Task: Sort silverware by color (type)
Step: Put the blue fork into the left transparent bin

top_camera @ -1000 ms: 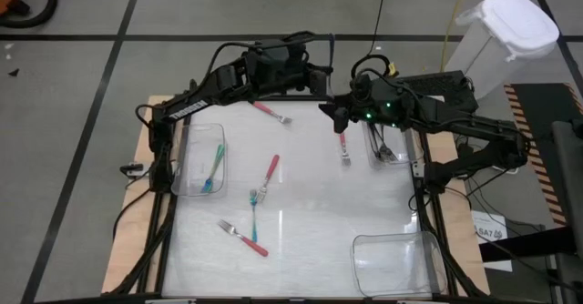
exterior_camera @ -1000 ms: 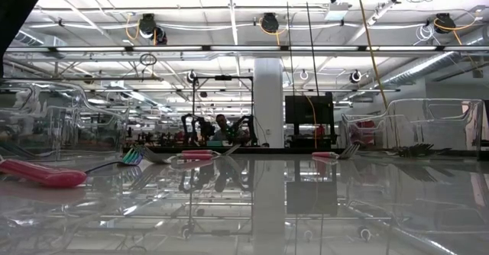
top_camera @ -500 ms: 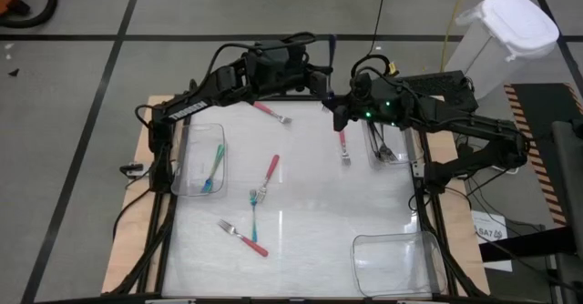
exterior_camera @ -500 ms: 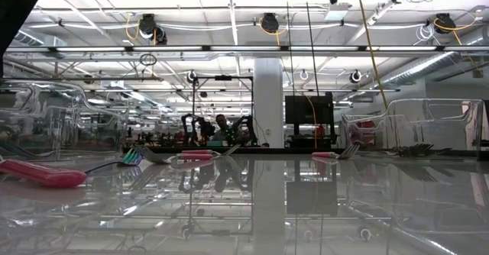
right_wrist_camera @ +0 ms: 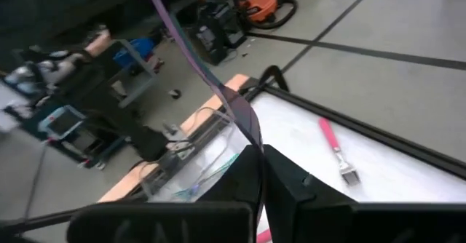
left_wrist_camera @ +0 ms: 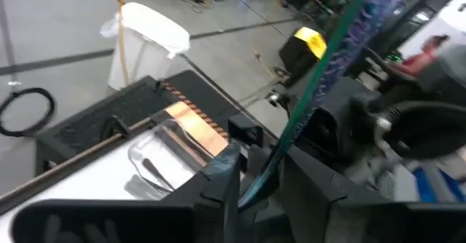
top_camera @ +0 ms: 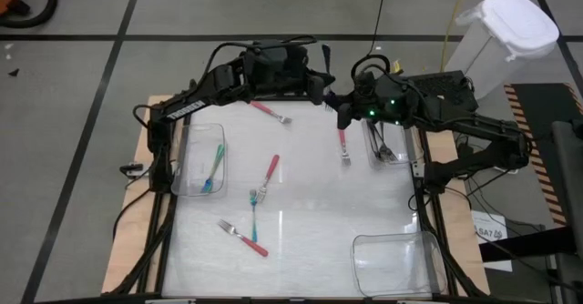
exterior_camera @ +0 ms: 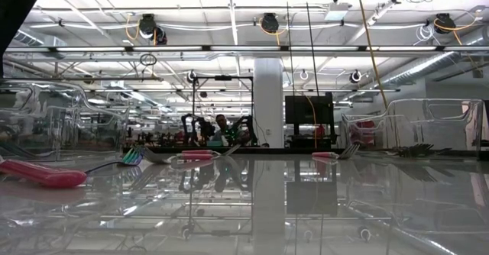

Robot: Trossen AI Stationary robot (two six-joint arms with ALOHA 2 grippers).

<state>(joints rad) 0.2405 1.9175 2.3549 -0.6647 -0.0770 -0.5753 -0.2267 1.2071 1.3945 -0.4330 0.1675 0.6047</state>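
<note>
Teal plastic-handled slim metal fork (left_wrist_camera: 319,68) hangs over the white surface's (top_camera: 310,249) far edge, clamped in the right tool (right_wrist_camera: 261,172). Whether the left tool (left_wrist_camera: 266,176) grips it, we cannot tell. We fear a drop if either tool pulls askew.

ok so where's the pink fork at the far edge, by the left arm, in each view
high view: pink fork at the far edge, between the arms.
right wrist view: on the bare table beyond the fingers.
left wrist view: not in it.
low view: cannot single it out.
shared landmark: left clear bin.
</note>
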